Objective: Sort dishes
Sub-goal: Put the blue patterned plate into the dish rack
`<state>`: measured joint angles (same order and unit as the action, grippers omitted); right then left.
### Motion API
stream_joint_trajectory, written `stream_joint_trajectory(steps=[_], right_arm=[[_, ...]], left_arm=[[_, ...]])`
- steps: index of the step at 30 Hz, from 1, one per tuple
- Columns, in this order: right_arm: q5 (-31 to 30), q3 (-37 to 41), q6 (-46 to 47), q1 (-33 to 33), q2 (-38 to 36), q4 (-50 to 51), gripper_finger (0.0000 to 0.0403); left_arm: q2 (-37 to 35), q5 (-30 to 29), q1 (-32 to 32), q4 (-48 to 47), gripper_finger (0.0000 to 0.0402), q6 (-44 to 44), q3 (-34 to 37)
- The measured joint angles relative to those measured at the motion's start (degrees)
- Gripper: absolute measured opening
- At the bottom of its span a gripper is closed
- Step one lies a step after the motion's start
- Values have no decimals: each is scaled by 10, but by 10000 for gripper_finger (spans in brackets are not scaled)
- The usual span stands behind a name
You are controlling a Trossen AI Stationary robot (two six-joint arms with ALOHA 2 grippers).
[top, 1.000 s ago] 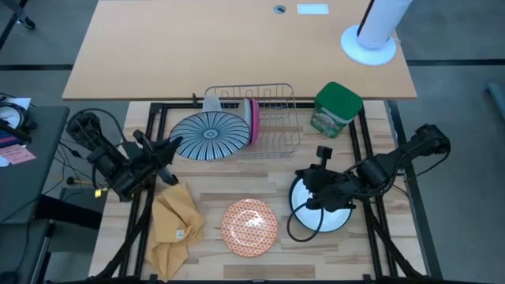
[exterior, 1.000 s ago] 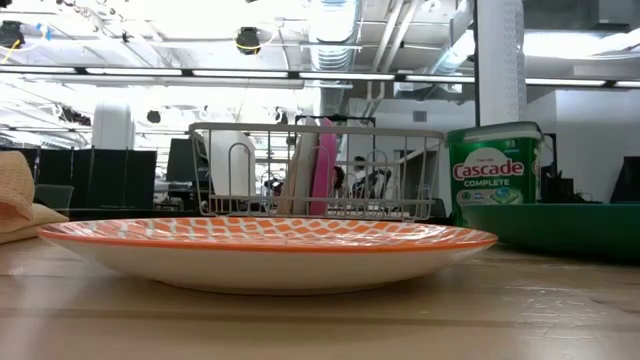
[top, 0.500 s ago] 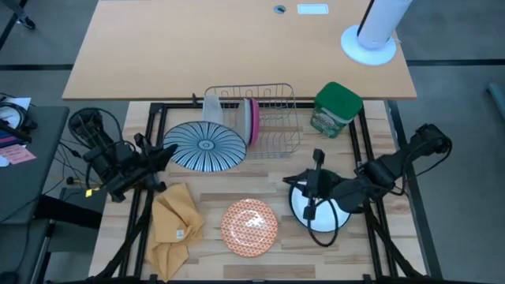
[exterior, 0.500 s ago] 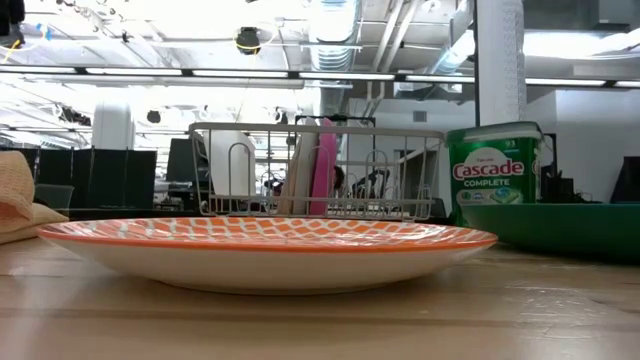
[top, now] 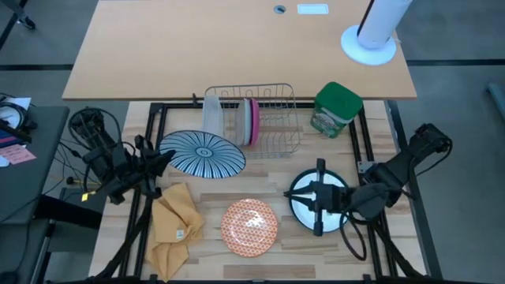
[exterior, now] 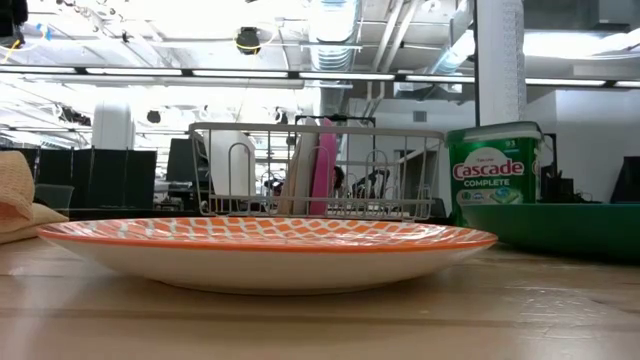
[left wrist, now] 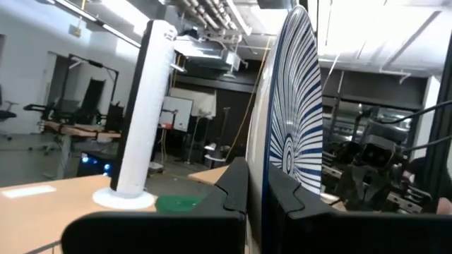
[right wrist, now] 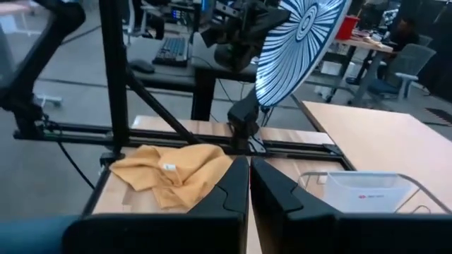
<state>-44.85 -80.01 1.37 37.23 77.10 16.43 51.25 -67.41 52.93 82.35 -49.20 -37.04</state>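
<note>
My left gripper (top: 162,158) is shut on a blue-and-white striped plate (top: 202,154), held in the air near the wire rack (top: 272,118). A magenta-pink plate (top: 254,122) stands on edge in the rack. An orange-and-white patterned plate (top: 248,225) lies flat on the table near the front. The white plate with the dark green rim (top: 331,217) lies flat at the right. My right gripper (top: 298,196) is over its left part, fingers shut and pointing toward the table's left. My left gripper pinches the striped plate's rim (left wrist: 267,159) on its left side, one finger on the striped face and one on the back. The fingers come level from the table's left. The plate is lifted clear and tilted, its striped face up. Whether my right gripper touches the white plate, I cannot tell.
A frosted container (top: 211,114) stands at the rack's left end. A green canister (top: 335,109) stands right of the rack. A yellow cloth (top: 175,225) lies at the front left. Beyond is a second table with a white lamp base (top: 368,43).
My left gripper has drawn the striped plate away from the rack, toward the table's left and near edge; the plate still shows about as much of its face from above. My right gripper has turned over the white plate and now points toward the table's left.
</note>
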Motion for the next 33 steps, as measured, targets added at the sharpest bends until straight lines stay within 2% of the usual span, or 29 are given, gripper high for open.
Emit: stream_joint_trajectory(steps=[7, 12, 14, 24, 33], right_arm=[[0, 0, -8, -9, 0, 52, 19], [-1, 0, -21, -23, 0, 145, 19], [-1, 0, -9, -32, 0, 170, 19], [-1, 0, 1, -67, 0, 231, 19], [-2, 0, 1, -82, 0, 276, 19]], left_arm=[[-18, -4, 0, -30, 0, 0, -3], [-29, -76, 0, -126, 0, 11, -30], [-29, -84, -1, -166, 0, 27, -40], [-28, 6, -32, -289, 0, 110, -68], [-14, 95, -121, -333, 0, 142, -73]])
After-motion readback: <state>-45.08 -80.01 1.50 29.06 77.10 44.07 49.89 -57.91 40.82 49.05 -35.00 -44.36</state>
